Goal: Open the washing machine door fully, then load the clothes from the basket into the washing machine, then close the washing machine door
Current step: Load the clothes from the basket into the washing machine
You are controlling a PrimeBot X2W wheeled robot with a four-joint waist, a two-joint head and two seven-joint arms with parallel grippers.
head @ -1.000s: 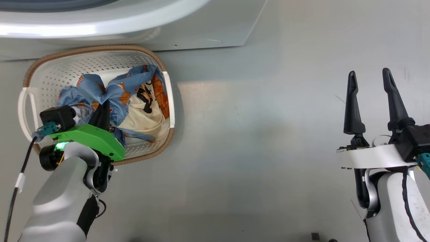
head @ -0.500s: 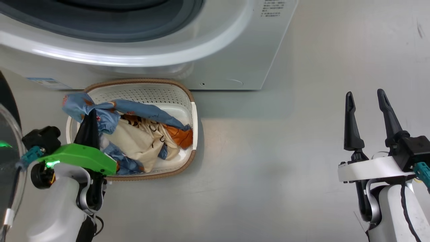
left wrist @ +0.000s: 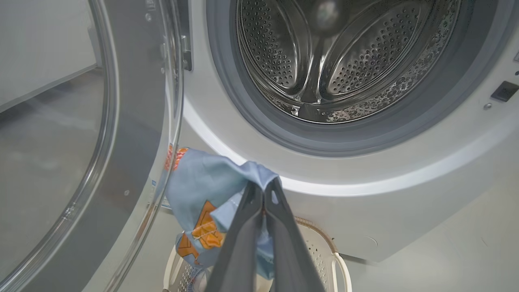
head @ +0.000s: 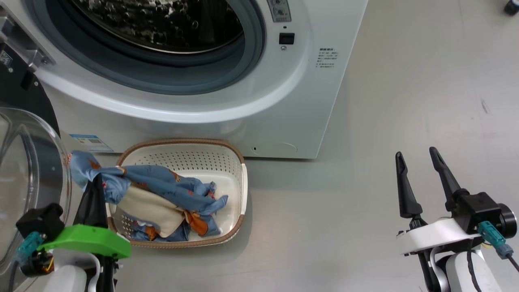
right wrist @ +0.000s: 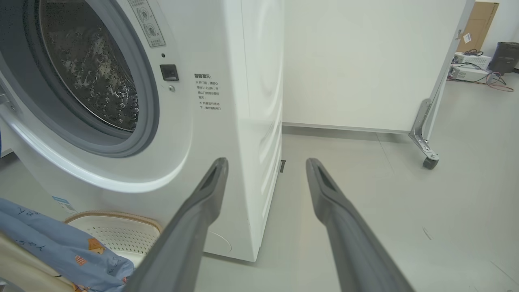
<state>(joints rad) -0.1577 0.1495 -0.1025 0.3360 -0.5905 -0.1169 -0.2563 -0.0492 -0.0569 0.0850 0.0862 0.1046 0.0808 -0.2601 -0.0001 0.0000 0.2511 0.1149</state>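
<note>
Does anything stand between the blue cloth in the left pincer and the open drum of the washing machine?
Nothing visible. The left pincer is shut on the light blue patched fabric clothes below the steel perforated drum; the round glass door stands swung aside. The clothes' tail lies in the cream perforated basket.

- Washing machine: white front-loader, set on grey floor. Steel perforated drum exposed, ringed by grey seal. Small blue label stuck low on front.
- Washing machine door: hinged at left of opening, held wide open. Bulging clear glass seen, black ring above it.
- Basket: cream, perforated, brown rim. Placed on floor against machine's front base, below opening.
- Clothes: light blue fabric, orange patches, cream lining. One end pinched in left gripper and held above basket's left rim. Remainder draped inside basket.
</note>
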